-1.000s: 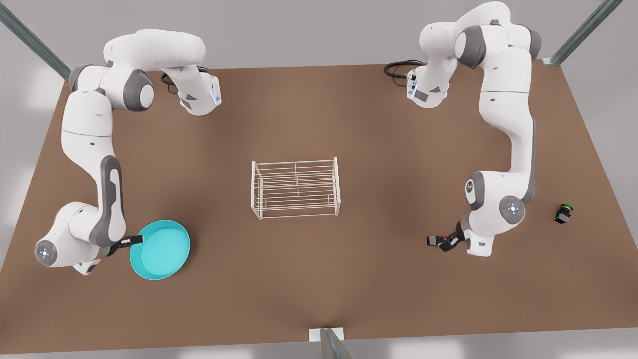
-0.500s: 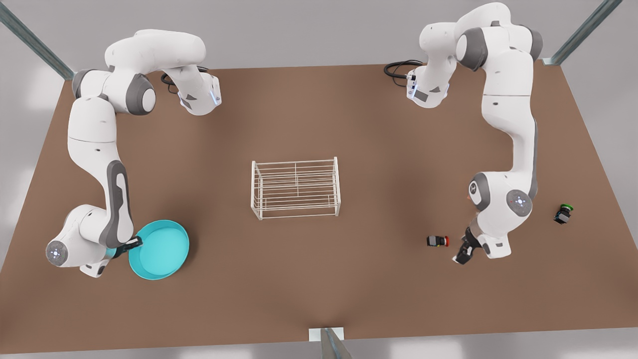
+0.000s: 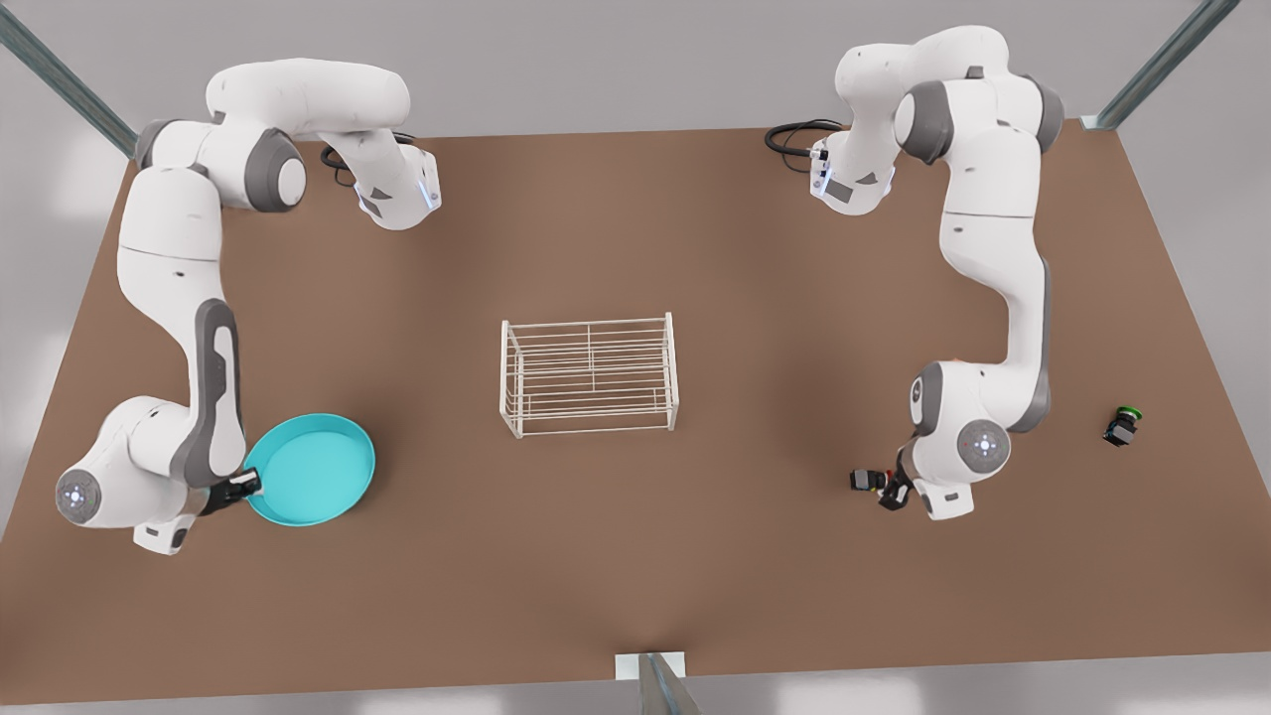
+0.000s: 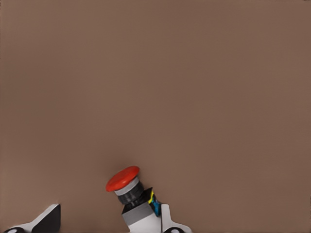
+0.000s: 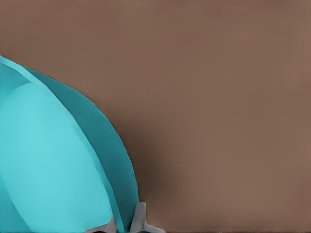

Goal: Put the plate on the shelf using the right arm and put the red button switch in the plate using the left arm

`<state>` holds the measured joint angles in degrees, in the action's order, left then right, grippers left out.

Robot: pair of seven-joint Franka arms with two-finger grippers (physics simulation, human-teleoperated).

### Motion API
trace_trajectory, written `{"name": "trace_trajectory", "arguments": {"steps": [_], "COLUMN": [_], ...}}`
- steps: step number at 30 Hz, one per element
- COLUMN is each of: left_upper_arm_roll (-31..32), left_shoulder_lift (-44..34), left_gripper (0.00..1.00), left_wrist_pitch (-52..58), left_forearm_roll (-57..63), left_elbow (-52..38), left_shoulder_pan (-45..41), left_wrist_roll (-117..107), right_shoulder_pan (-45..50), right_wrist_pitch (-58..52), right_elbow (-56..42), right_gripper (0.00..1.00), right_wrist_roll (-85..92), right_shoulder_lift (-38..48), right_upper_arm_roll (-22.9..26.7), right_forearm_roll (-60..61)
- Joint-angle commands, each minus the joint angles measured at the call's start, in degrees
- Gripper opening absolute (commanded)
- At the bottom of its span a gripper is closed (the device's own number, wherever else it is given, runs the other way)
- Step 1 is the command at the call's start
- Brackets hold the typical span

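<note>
We see the right gripper (image 3: 241,487) jaws pinching the plate (image 3: 310,469) rim, well apart from the shelf (image 3: 590,375); the left gripper (image 3: 887,489) jaws stand spread around the red button switch (image 4: 130,190).

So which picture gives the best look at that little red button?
The left wrist view: the red button shows its cap and body up close. The front view has it tiny beside the left hand.

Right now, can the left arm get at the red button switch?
Probably yes. The left tool is already at the red button switch on the bare table; the left wrist view shows the switch between its fingers, nothing blocking. Whether it is clamped is unclear.
</note>
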<state>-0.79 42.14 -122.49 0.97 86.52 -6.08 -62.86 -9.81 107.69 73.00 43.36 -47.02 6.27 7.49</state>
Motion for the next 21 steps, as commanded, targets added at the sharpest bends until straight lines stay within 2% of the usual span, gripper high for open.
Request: {"name": "trace_trajectory", "arguments": {"steps": [1,5,12,17,19,21], "left_upper_arm_roll": [0.0,0.0,0.3,0.3,0.3,0.3], "left_shoulder_lift": [0.2,1.4,3.4,4.8,5.0,5.1], "left_gripper": [1.00,1.00,1.00,1.00,1.00,1.00], "left_wrist_pitch": [1.7,1.6,1.3,0.5,-0.1,-0.8], "left_forearm_roll": [0.1,0.1,-0.8,-0.5,-0.6,-0.6], "left_elbow": [-0.3,-0.3,-3.2,-3.8,-3.7,-3.6], "left_shoulder_pan": [-0.1,0.0,-0.2,-0.2,-0.2,-1.0], "left_wrist_roll": [-10.8,-11.3,-13.1,-13.4,-13.5,-14.1], "right_shoulder_pan": [0.5,1.6,9.0,16.2,16.5,22.2], "right_wrist_pitch": [-4.2,-7.6,-18.7,-25.4,-26.8,-27.1], "right_elbow": [0.0,0.0,0.3,0.1,-0.3,-0.3], "right_gripper": [0.18,0.19,0.19,0.20,0.20,0.20], "right_wrist_roll": [1.4,1.1,-5.1,-17.0,-20.6,-27.4], "right_shoulder_lift": [1.9,5.1,16.7,23.0,23.0,23.0], "right_upper_arm_roll": [0.0,0.0,0.0,-0.3,-1.3,-1.4], "right_forearm_roll": [-0.4,-0.3,-0.3,-0.3,0.9,1.2]}}
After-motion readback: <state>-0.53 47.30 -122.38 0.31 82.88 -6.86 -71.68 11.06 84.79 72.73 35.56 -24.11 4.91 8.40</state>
